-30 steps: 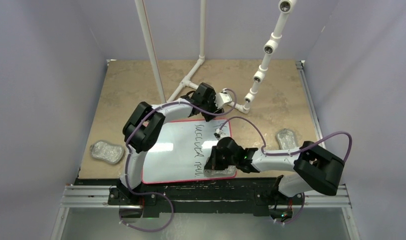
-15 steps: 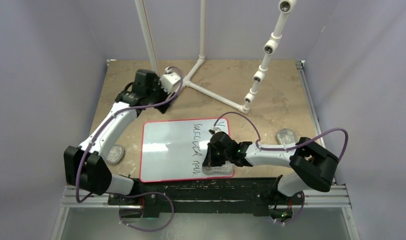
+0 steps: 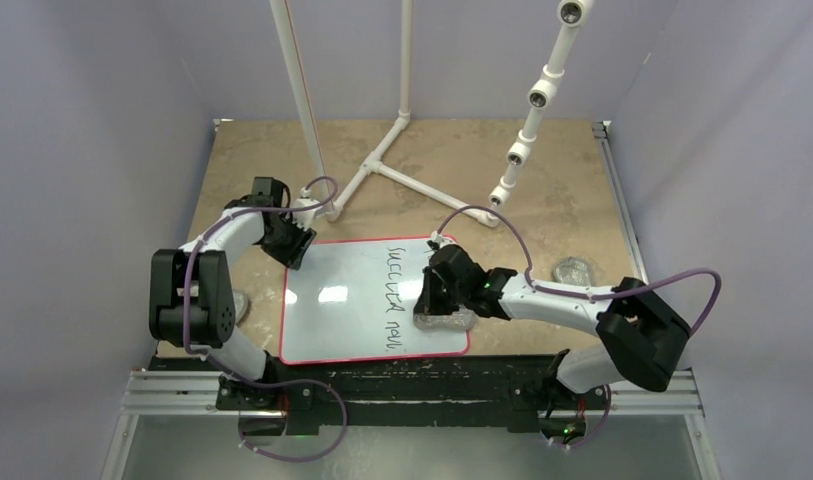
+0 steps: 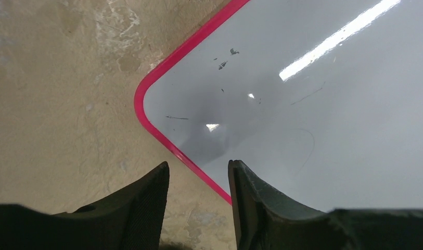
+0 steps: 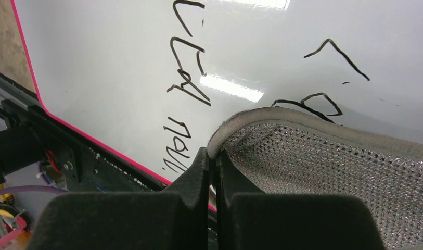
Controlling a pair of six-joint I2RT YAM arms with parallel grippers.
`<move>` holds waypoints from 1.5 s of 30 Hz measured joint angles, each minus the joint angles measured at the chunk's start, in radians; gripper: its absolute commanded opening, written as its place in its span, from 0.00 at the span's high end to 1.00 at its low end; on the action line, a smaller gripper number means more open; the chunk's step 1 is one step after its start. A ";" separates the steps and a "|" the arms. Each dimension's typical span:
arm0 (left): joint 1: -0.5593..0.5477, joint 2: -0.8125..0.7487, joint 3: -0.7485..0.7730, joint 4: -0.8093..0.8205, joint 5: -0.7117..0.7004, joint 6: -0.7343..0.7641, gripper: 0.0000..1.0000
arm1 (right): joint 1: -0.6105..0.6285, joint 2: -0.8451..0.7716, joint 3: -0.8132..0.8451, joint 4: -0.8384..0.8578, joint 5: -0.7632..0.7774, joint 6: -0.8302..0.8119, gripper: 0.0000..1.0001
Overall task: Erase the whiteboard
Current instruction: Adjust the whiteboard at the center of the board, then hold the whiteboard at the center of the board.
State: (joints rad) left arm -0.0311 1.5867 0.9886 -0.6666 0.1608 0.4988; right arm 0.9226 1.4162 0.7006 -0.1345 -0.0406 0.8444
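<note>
Glossy white rectangular whiteboard with a thin red border lies flat on the tan mottled tabletop, at its near edge between the arms. Black handwriting runs down the board's right half.

The right gripper has its fingers pinched tight on the raised edge of a grey-silver mesh pad. The pad rests on the board's near right area.

The left gripper is at the board's far left corner, fingers a narrow gap apart and holding nothing. The red rim shows in the gap; cannot tell if the fingers touch the board.
</note>
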 measured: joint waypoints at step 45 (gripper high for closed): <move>0.053 0.050 -0.117 0.325 0.008 0.135 0.94 | 0.005 0.380 0.077 0.525 -0.055 0.023 1.00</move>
State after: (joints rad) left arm 0.0223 1.6371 0.8719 -0.3412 0.1688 0.6334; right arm 0.9272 1.7962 0.7773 0.3908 -0.0952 0.8677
